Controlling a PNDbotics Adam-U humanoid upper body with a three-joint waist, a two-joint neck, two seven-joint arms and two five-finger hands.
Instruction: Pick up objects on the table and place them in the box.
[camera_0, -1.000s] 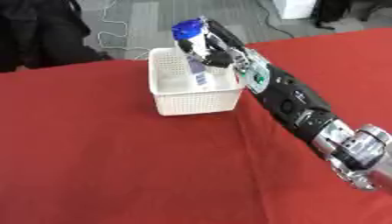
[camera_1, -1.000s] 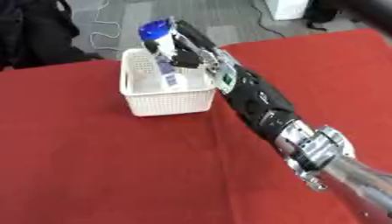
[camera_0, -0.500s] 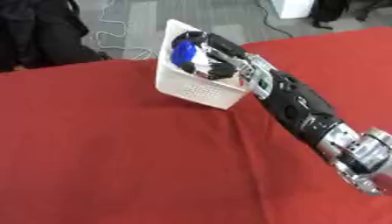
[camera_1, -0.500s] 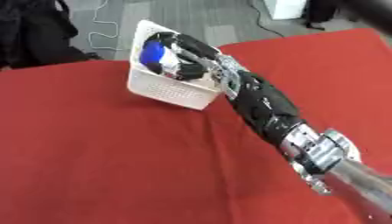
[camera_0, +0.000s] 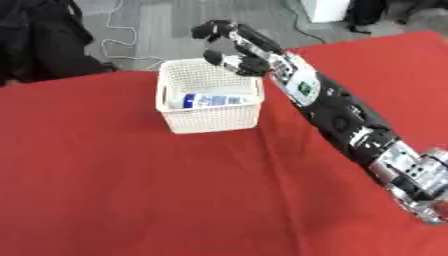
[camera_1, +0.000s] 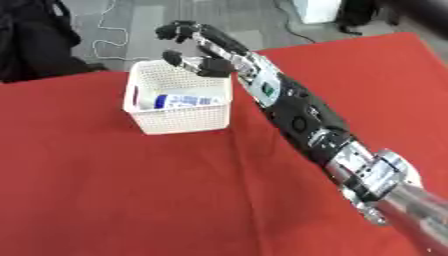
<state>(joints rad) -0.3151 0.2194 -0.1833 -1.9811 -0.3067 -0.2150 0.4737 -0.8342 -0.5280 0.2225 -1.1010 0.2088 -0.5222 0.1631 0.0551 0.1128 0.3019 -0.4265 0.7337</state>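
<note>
Table (camera_0: 105, 200): lying under a red cloth, carrying the box near its far edge.
Right arm (camera_1: 306, 120): reaching in from the lower right, stretching diagonally across the cloth toward the box.
Box (camera_0: 210, 122): white, perforated, standing upright on the cloth.
Right hand (camera_0: 234, 49): hovering above the box's far right corner, fingers loosely spread and curving, gripping nothing.
Bottle (camera_0: 213, 100): white with blue, lying on its side inside the box; possibly a tube, hard to tell.
</note>
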